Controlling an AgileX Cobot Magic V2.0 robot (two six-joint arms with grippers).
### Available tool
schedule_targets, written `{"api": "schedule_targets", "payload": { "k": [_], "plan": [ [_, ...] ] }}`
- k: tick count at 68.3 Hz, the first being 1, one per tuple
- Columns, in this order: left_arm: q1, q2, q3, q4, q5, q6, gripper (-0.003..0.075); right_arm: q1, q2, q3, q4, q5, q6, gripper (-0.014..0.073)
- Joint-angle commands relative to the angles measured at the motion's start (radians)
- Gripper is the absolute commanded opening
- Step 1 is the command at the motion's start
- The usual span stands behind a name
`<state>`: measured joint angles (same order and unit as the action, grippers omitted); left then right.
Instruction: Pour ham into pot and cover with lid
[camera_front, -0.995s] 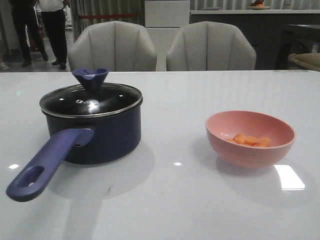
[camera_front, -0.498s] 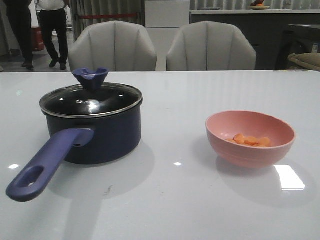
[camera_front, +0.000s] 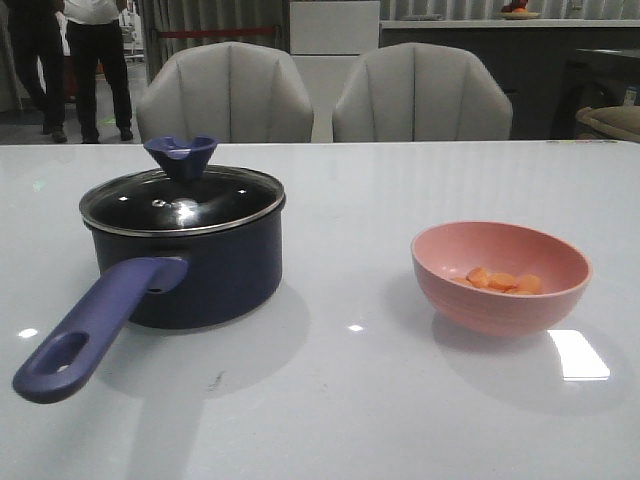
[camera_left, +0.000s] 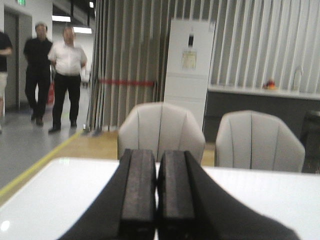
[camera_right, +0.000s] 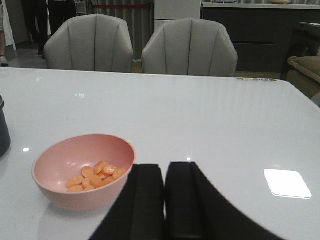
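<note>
Nothing moved on table (camera_front: 340, 400); pot (camera_front: 200, 270) handle points front-left; both jaws closed, empty.

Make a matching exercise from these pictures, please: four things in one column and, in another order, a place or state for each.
Things
1. ham
2. lid
3. pot
4. left gripper

Places or states
A. sits closed on top of the pot
B. fingers pressed together, holding nothing
C. lies in the pink bowl
D. stands on the white table, its long handle pointing toward the camera

Pairs: 1-C, 2-A, 3-D, 4-B
</note>
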<state>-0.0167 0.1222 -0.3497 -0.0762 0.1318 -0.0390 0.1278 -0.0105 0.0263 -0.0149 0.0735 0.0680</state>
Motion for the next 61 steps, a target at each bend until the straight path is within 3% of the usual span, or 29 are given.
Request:
{"api": "schedule_targets", "payload": {
  "k": [1,8,33,46,53,61],
  "plan": [
    [0.001,0.068,-0.087,0.003,0.064,-0.010,0.0113,-0.004,-0.020,-0.005,-0.010,-0.082,0.000,0.0171],
    [0.001,0.102,-0.114,0.003,0.143,-0.010,0.0113,-0.004,-0.020,-0.005,-0.010,-0.082,0.000,0.0171],
    [0.001,0.119,-0.105,-0.002,0.137,-0.010,0.0113,-0.004,-0.020,-0.005,-0.010,-0.082,0.000,0.0171],
    [0.001,0.119,-0.105,-0.002,0.204,-0.010,0.0121,-0.004,-0.020,-0.005,-0.010,-0.082,0.000,0.0171],
    [0.001,0.119,-0.105,0.000,0.211,-0.010,0.0203,-0.004,-0.020,-0.005,-0.010,-0.082,0.000,0.0171],
    [0.001,0.119,-0.105,0.000,0.213,-0.010,0.0428,-0.004,-0.020,-0.005,-0.010,-0.082,0.000,0.0171]
  ]
}}
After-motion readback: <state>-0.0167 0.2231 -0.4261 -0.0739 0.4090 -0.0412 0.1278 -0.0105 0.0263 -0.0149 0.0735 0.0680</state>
